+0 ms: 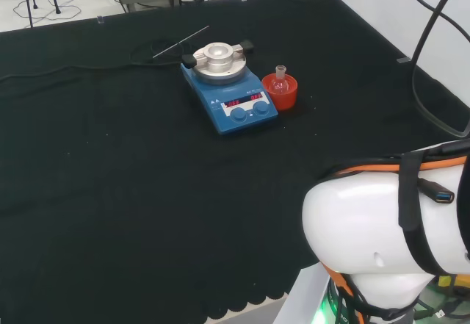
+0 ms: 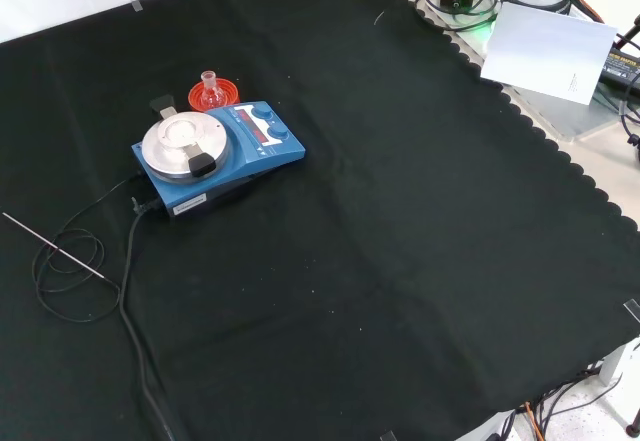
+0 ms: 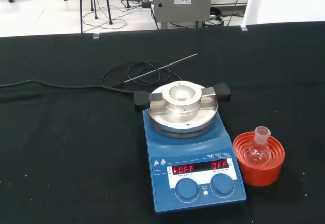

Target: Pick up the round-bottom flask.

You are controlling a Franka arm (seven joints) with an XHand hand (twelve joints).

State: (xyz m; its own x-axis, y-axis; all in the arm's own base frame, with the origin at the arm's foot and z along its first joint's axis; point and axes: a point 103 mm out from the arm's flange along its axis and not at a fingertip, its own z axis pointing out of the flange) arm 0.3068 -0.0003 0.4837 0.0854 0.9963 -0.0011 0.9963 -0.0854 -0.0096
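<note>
Sitting upright in a red ribbed stand point(image 3: 259, 160), the round-bottom flask point(image 3: 257, 150) is a small piece of clear glass with a short neck and a rounded bulb; whether it holds anything is hard to judge, since the red of the stand shows through the glass. In the head view the flask point(image 1: 280, 79) and its stand point(image 1: 280, 92) are just beside the right edge of a blue hotplate stirrer point(image 1: 233, 98), close to its front corner, and may be touching it. In the front view the same flask point(image 2: 210, 85) in its stand point(image 2: 214, 94) lies just behind the stirrer point(image 2: 222, 156), farther up the cloth.

On the stirrer rests a round metal heating block point(image 3: 182, 107) with a hollow centre and two black handles point(image 3: 222, 91) sticking out on opposite sides. Two blue knobs point(image 3: 187, 189) sit on its sloped front panel below lit red displays.

A thin metal probe point(image 3: 161, 69) lies on the black cloth point(image 1: 110, 177) beyond the stirrer, with its black cable point(image 2: 70, 271) looped near it and trailing across the cloth.

The arm's white link point(image 1: 382, 236) bulks at the lower right of the head view, well apart from the flask. I cannot tell how the hand's fingers stand.
</note>
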